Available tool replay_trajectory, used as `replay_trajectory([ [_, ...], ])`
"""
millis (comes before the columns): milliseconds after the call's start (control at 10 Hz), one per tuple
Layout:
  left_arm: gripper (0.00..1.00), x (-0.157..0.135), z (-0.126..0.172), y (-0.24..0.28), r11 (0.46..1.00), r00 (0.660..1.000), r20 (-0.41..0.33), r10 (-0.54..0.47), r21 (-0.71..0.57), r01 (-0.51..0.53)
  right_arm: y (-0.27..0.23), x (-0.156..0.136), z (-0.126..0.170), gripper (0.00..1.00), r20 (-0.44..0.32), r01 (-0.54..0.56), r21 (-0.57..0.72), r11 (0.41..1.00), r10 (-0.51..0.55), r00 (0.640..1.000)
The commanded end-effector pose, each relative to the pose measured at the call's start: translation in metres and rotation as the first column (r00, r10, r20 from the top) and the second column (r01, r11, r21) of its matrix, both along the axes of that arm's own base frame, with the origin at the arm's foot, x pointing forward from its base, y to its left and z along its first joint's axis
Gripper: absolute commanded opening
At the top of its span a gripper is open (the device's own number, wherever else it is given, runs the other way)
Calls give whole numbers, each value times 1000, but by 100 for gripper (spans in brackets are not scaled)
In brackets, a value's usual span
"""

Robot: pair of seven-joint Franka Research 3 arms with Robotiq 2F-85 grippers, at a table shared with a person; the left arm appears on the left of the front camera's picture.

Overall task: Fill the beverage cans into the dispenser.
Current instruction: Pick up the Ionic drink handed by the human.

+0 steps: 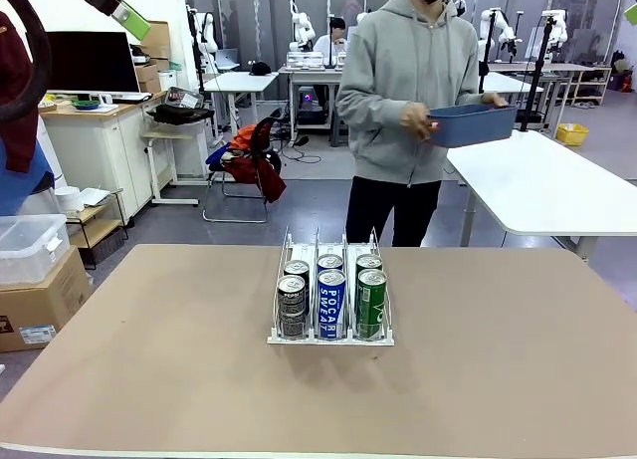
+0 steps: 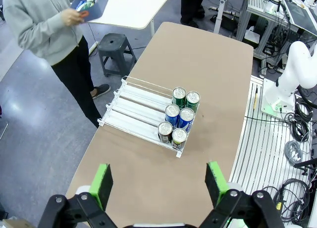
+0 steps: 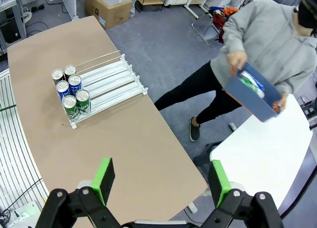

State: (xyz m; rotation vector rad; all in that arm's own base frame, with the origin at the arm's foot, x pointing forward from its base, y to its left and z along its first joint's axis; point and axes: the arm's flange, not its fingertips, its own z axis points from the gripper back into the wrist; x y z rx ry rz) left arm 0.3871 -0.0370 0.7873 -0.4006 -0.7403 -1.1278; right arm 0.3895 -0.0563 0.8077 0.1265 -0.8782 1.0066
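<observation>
1. The dispenser (image 1: 317,248) sits mid-table (image 1: 149,369). Six beverage cans (image 1: 330,302) stand in it, two per lane, packed at the end nearest the robot.
   - From the front view the lanes hold dark grey cans (image 1: 292,305) on the left, blue in the middle and green cans (image 1: 370,302) on the right.
   - The lanes behind them, toward the person, are bare.

2. Beyond the dispenser's far end and off the table, the person (image 1: 408,71) holds a blue bin (image 1: 473,123) in both hands. The right wrist view shows more cans (image 3: 250,83) lying inside the bin.

3. Step in hand, as I judge it: a pause between loads. No loose can lies on the table beside the dispenser, so the supply is in the bin.

4. The next move likely calls for a can to be brought within reach. An arm must then come down, take the can upright by its body and feed it into the open far part of the lane of its colour.

5. Left gripper (image 2: 159,181): the jaws are spread wide with nothing between the green pads (image 2: 104,183). It hangs high off to one side of the dispenser and touches nothing.

6. Right gripper (image 3: 161,178): the jaws are likewise fully released and empty. It is high up and well off to one side of the dispenser (image 3: 106,79).
</observation>
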Motion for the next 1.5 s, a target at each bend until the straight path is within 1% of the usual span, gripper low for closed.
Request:
replay_trajectory([
  [0, 100, -1, -2, 1, 1000, 1000, 6, -5, -18, 6, 0, 0, -1, 100, 0, -8, 2, 1000, 8, 1000],
  [1400, 100, -1, -2, 1, 1000, 1000, 6, -5, -18, 6, 0, 0, -1, 100, 0, -8, 2, 1000, 8, 1000],
])
